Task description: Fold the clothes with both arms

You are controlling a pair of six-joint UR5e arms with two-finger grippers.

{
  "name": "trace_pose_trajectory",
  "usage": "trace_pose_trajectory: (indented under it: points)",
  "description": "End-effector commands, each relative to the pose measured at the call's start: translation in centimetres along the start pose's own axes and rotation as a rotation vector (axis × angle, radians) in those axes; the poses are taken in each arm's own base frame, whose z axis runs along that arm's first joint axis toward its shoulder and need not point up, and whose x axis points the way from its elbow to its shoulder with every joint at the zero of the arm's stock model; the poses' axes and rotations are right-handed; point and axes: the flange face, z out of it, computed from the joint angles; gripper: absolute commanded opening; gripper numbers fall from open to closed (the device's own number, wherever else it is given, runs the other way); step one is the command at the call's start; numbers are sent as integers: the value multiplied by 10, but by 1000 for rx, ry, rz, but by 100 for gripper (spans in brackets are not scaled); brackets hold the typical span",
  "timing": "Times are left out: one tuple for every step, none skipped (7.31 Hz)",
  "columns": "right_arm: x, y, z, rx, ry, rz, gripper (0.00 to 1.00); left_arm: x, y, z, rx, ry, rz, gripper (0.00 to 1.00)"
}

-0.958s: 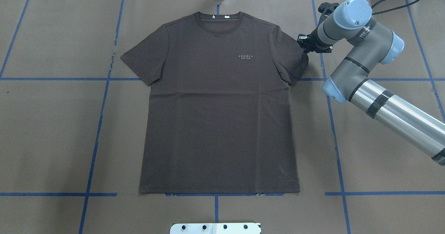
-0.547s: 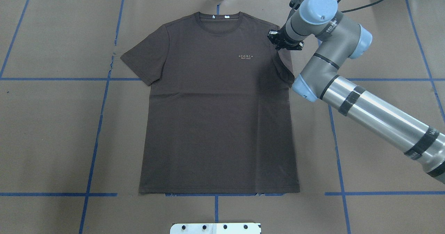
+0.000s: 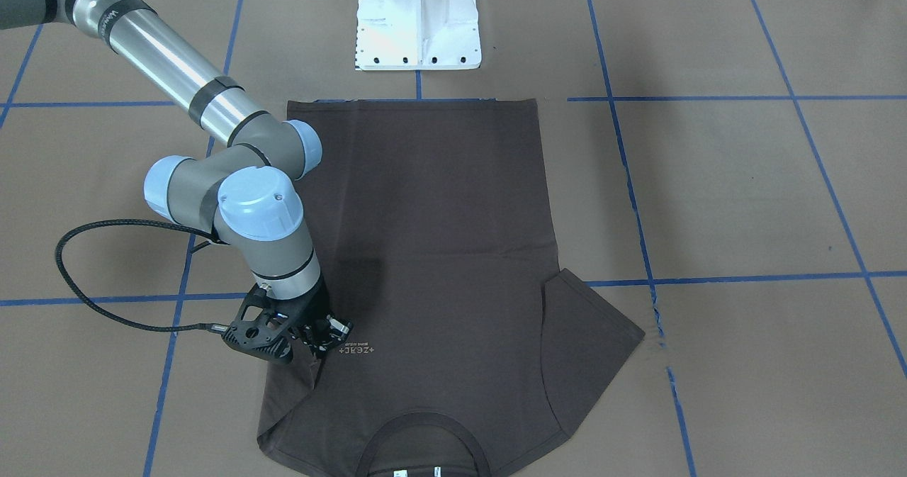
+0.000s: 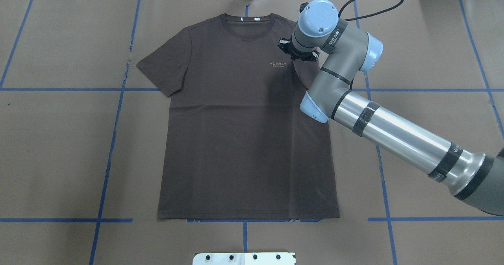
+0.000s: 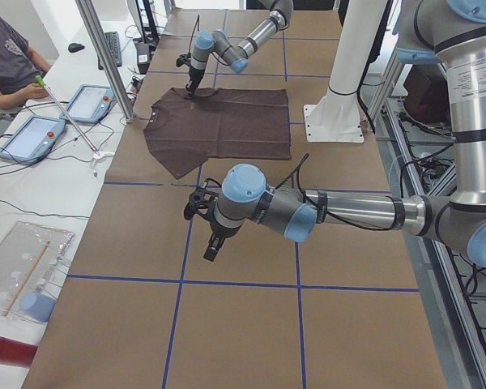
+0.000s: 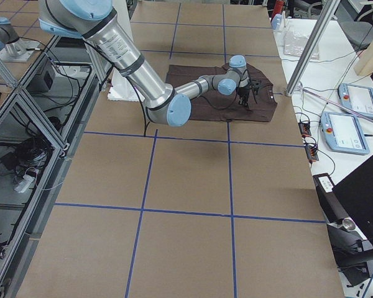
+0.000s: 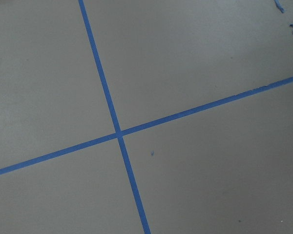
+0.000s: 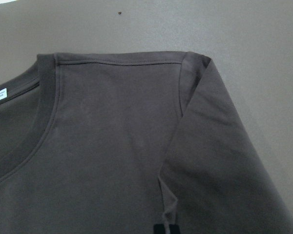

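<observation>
The dark brown T-shirt lies flat, front up, collar at the far edge. My right gripper is shut on the shirt's right-hand sleeve and holds it folded inward over the chest, beside the pale lettering. It also shows in the front view. The right wrist view shows the sleeve doubled over the shirt's shoulder. The other sleeve lies spread out. My left gripper hovers over bare table well away from the shirt; I cannot tell whether it is open or shut.
The white pedestal base stands at the shirt's hem side. Brown paper with blue tape lines covers the table. An operator, tablets and a metal post are beyond the collar end.
My right gripper has moved left from the sleeve's outer edge over the shirt's chest, dragging the sleeve inward and folding it over. The rest of the shirt has not moved.
</observation>
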Motion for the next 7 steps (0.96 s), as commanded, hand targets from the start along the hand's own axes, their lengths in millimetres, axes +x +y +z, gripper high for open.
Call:
trace_pose_trajectory:
  points:
    - [-15, 2, -14, 6, -30, -6, 100, 7, -30, -4, 31, 5, -58, 100]
    - [-12, 1, -30, -11, -46, -3, 100, 45, -64, 9, 30, 47, -114, 100]
    - [9, 10, -44, -61, -66, -6, 100, 93, -84, 36, -12, 127, -92, 100]
    - [28, 16, -73, -83, -107, -4, 100, 141, -134, 46, -5, 168, -153, 100]
    - [48, 24, -87, -108, -127, -9, 100, 198, -180, 86, -52, 216, -144, 100]
    - [62, 28, -106, -113, -135, -9, 100, 248, -214, 125, -98, 247, -99, 100]
    - [85, 28, -119, -105, -132, -11, 100, 249, -225, 131, -77, 197, -152, 100]
